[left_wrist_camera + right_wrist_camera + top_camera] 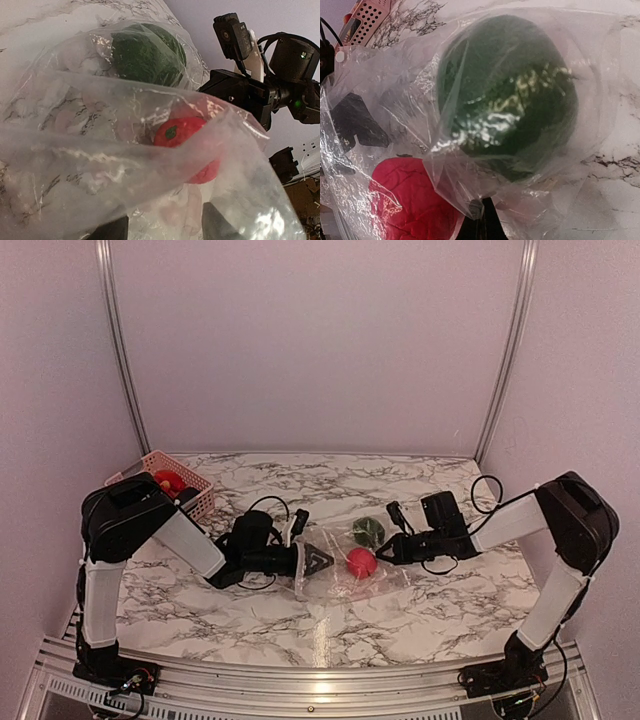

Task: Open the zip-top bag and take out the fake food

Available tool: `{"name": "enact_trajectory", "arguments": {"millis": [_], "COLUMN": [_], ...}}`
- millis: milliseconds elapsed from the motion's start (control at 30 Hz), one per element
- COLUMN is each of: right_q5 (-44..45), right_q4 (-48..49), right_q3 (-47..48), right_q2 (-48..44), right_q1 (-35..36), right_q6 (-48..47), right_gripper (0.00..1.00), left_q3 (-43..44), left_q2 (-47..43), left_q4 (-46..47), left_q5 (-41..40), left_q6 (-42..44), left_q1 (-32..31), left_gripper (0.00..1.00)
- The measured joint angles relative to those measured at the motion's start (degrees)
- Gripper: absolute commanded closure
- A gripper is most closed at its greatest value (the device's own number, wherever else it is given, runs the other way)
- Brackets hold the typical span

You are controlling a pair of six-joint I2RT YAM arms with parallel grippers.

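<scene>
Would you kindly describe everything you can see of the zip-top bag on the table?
The zip-top bag is clear, crinkled, glossy film lying floppy on the marble table. Inside sit a red toy fruit and a dark green toy. The right gripper is shut, pinching the film beside the green piece. The left gripper, fingers apart, meets the opposite end, with film draped over them.

Your zip-top bag (330,585) (clear, crumpled) lies on the table (220,615), holding one red fake food (361,562) and one dark green piece (368,531).
</scene>
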Motion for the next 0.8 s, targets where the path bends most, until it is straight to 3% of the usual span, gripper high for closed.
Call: {"name": "enact_trajectory", "arguments": {"millis": [100, 267, 433, 800], "right_q5": [3.65, 9.92, 14.69, 9.03], "right_q4": [1.86, 4.20, 6.80, 8.39], "right_q3": [-1.44, -1.66, -1.62, 2.36], "right_q2": [0.02, 0.98, 2.43, 6.84], "right_q1": [3.13, 6.84, 9.05, 9.42], "right_q6": [1.70, 3.85, 4.96, 2.49], "right_gripper": [1.00, 1.00, 1.00, 1.00], "left_q3": [0.72, 1.44, 1.95, 2.47], "left_q2": [0.74, 1.81, 1.92, 1.09], "left_q4": [0.15, 0.35, 0.52, -2.60], "left_q5": [0.63, 1.68, 1.86, -5.75], "left_q6": [0.09, 0.87, 2.89, 17.31], "left_q1": [-0.87, -2.40, -4.11, -6.16], "left_gripper": [0.47, 0.37, 0.35, 0.30]}}
